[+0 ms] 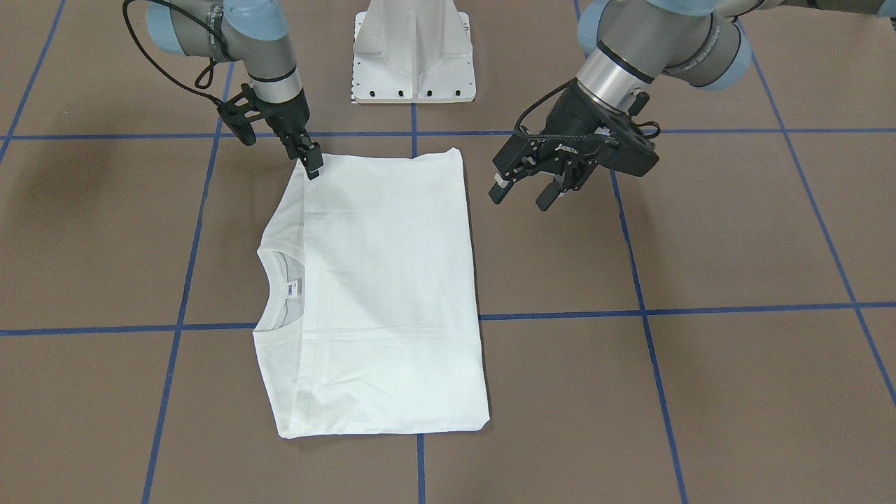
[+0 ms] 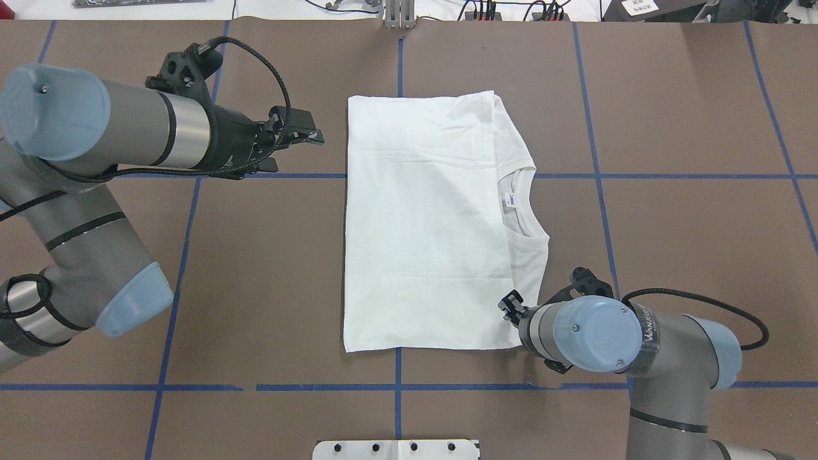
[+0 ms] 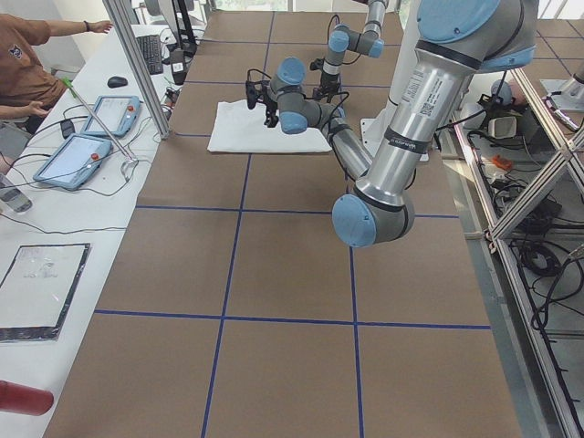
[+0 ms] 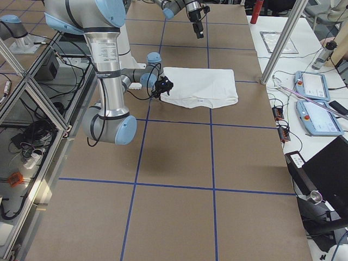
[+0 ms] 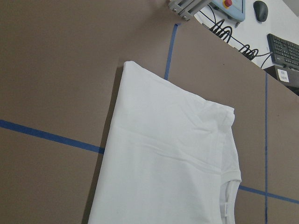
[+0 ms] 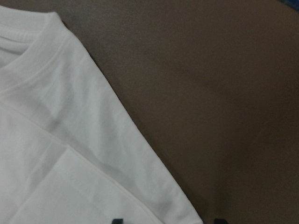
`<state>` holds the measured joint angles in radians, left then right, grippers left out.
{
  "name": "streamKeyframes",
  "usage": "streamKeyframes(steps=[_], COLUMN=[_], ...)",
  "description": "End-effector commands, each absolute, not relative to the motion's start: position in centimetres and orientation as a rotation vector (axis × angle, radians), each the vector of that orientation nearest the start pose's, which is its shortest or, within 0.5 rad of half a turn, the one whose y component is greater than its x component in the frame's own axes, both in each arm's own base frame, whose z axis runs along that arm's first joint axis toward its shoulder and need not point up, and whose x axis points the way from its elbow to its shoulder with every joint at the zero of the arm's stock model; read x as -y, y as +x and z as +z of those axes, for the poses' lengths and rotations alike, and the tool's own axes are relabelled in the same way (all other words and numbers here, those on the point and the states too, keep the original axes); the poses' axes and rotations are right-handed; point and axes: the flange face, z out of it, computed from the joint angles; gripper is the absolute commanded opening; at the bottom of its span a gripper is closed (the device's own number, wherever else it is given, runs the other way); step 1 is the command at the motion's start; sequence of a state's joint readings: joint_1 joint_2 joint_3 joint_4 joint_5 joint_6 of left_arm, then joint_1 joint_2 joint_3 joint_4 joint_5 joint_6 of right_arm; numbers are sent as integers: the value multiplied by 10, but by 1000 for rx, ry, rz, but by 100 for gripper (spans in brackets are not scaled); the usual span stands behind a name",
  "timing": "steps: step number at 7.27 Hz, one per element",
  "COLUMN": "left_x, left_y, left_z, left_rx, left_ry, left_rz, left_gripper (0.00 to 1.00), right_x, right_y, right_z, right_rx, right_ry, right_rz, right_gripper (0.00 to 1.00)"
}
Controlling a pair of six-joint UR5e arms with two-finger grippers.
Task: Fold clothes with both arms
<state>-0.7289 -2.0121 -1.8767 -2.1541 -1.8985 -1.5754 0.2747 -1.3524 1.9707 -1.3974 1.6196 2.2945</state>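
The folded shirt (image 1: 385, 294) lies flat in the middle of the surface (image 1: 735, 231), collar toward the robot's right. The right hand (image 1: 313, 166) straddles the collar-side corner nearest the robot, fingers spread. The left hand (image 1: 523, 194) hovers spread, clear of the cloth. Closing there may catch only the top layer and pull the fold open.

Left claw (image 1: 522, 197) raised and tilted, jaws wide apart, right claw (image 1: 313, 166) pointing down, low, jaws parted

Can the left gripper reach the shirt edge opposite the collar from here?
Likely yes: the left gripper hangs open beside the shirt there, bare table between; the right gripper is over at the shoulder corner.
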Motion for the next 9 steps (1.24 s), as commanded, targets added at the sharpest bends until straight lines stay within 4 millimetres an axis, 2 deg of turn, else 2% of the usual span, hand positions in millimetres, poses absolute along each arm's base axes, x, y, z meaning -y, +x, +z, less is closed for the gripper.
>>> streamKeyframes(steps=[1,2,3,8,9], left_x=[463,462,463,463,462], left_y=[367,366,365,365,365], left_z=[205,205,205,206,208], left_rx=[-1341,-1342,-1343,-1340,-1338], left_ry=[210,211,212,211,210], left_rz=[-401,-400,-401,-402,-403], left_gripper=[100,100,100,100,100], right_x=[272,272,272,268,268], right_y=[-497,-497,-496,-489,-492], right_z=[346,345,343,336,335], right_rx=[792,794,798,804,800], right_ry=[-245,-256,-260,-286,-287], right_rz=[923,947,949,938,936], right_gripper=[57,26,0,0,42])
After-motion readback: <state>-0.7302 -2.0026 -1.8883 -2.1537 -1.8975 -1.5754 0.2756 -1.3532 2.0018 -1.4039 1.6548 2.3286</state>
